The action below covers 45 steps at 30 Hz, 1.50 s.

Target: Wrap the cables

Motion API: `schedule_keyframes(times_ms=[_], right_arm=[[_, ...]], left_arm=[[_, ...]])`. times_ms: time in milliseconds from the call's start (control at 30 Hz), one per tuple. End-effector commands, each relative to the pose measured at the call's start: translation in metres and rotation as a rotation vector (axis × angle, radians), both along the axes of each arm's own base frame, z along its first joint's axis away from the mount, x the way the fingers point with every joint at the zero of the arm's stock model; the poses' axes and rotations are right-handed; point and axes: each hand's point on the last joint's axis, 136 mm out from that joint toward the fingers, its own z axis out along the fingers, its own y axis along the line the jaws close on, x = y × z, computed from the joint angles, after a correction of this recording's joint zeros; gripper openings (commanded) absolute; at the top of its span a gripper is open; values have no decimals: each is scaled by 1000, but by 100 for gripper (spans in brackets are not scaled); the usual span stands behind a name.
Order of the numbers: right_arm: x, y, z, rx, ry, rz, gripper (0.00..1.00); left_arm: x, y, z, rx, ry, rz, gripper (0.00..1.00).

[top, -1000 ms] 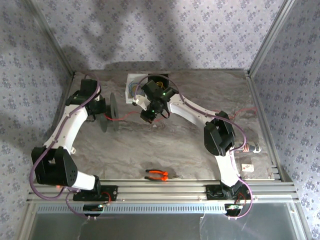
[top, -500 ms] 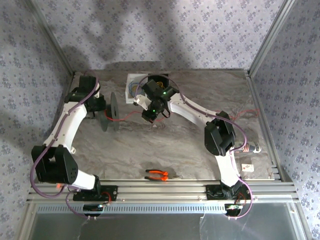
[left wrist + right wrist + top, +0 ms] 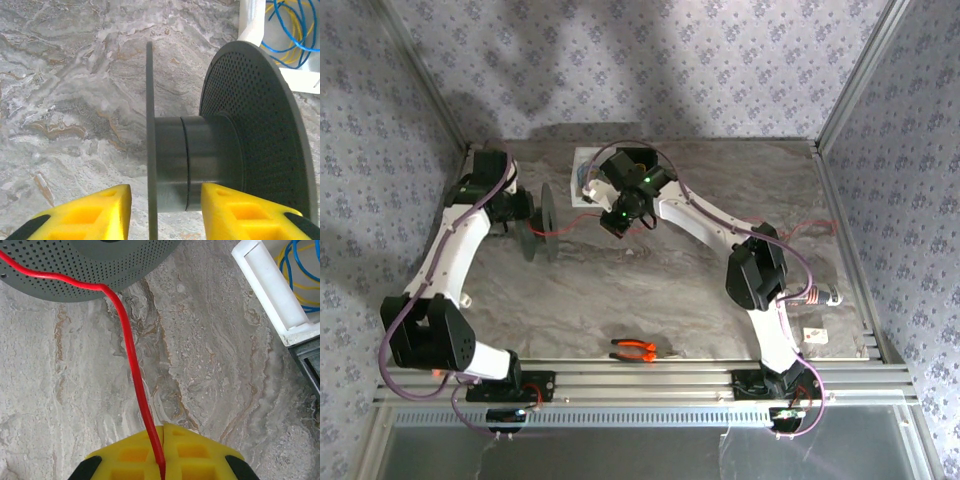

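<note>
Near the counter's (image 3: 650, 300) far-left corner, thin red wire (image 3: 131, 355) is clamped by the right pincer (image 3: 162, 437) beside a grey perforated spool (image 3: 200, 155) straddled by the parted left pincer (image 3: 166, 210); winding is judged underway, spool rotation needed next.

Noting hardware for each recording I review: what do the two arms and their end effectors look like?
The left arm and right arm have white link shells with black joint housings; a thick purple cord runs along each. Small green lights glow on the right wrist. The left end effector and right end effector have bright yellow fingers with square recessed pockets and black backing.
</note>
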Motion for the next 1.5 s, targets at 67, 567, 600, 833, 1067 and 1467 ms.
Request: schedule_keyframes(times_ms=[67, 567, 600, 833, 1067, 1467], right_arm=[[2, 0, -3, -30, 11, -28, 0], [3, 6, -2, -47, 4, -25, 0], [2, 6, -2, -49, 5, -23, 0], [4, 9, -3, -50, 8, -26, 0], [3, 10, -2, -50, 9, -23, 0], [2, 11, -4, -53, 9, -21, 0]], left_arm=[[-8, 1, 17, -41, -41, 2, 44], [-11, -10, 4, -130, -32, -35, 50], [-11, -12, 3, -137, -33, -38, 50], [-10, -14, -2, -151, -20, -44, 35], [-10, -12, -17, -140, 19, -34, 27], [-9, -11, -33, -134, 61, -31, 21]])
